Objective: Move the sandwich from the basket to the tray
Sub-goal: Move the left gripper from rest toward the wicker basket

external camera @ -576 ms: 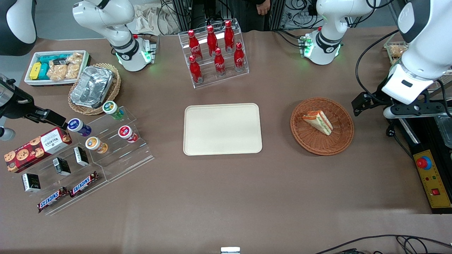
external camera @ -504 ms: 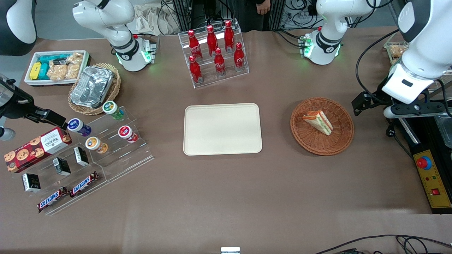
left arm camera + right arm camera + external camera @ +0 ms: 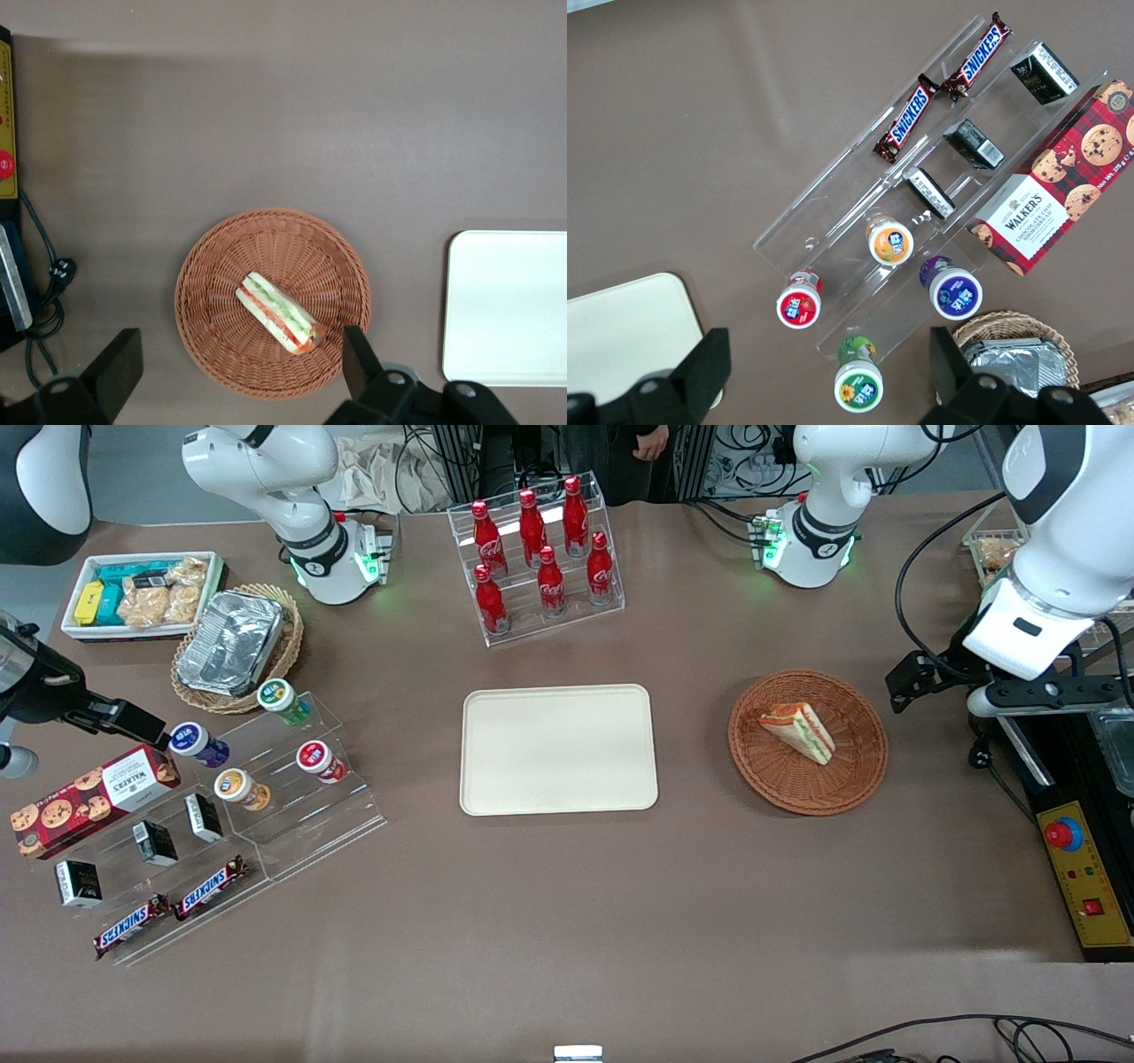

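Sandwich (image 3: 280, 312) between open tool (image 3: 239, 363) fingers, below.

The front camera looked down over the whole table (image 3: 567, 921) from high up. My wrist camera faced straight down from well above my gripper (image 3: 239, 376), sharing the basket (image 3: 213, 345) and tray (image 3: 505, 310).

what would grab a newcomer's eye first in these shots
Probably the sandwich, lying alone in the basket toward the working arm's end of the table, with the bare tray beside it at mid-table. Next, the red bottles on a clear tiered stand, farther from the front camera than the tray. The end effector hangs open well above the table beside the basket, holding nothing.
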Controlling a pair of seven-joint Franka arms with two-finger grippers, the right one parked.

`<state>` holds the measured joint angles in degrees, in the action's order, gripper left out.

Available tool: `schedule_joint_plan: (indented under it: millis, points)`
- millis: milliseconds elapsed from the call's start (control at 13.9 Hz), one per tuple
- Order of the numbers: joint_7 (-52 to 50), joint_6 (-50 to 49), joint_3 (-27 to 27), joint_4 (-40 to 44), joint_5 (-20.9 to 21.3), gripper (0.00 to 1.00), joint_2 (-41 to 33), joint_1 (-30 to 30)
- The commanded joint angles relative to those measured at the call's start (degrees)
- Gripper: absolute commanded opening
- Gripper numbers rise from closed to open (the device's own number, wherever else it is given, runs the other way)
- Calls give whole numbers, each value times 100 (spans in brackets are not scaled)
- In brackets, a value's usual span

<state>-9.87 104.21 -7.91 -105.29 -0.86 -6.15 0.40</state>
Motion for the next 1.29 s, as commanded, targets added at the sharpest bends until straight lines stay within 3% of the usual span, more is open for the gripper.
schedule_joint_plan:
  millis: [0,288,504,791,1223]
  points:
    - [-41,-243,-26,9,-19,100,-140,48]
    - [-321,-331,-35,18,-142,100,-149,57]
    - [-1076,-691,-17,-35,-125,100,-246,57]
    - [-2833,-709,-52,-236,-99,100,-359,-13]
    - [-4712,-613,-166,-1265,-90,99,-1028,-180]
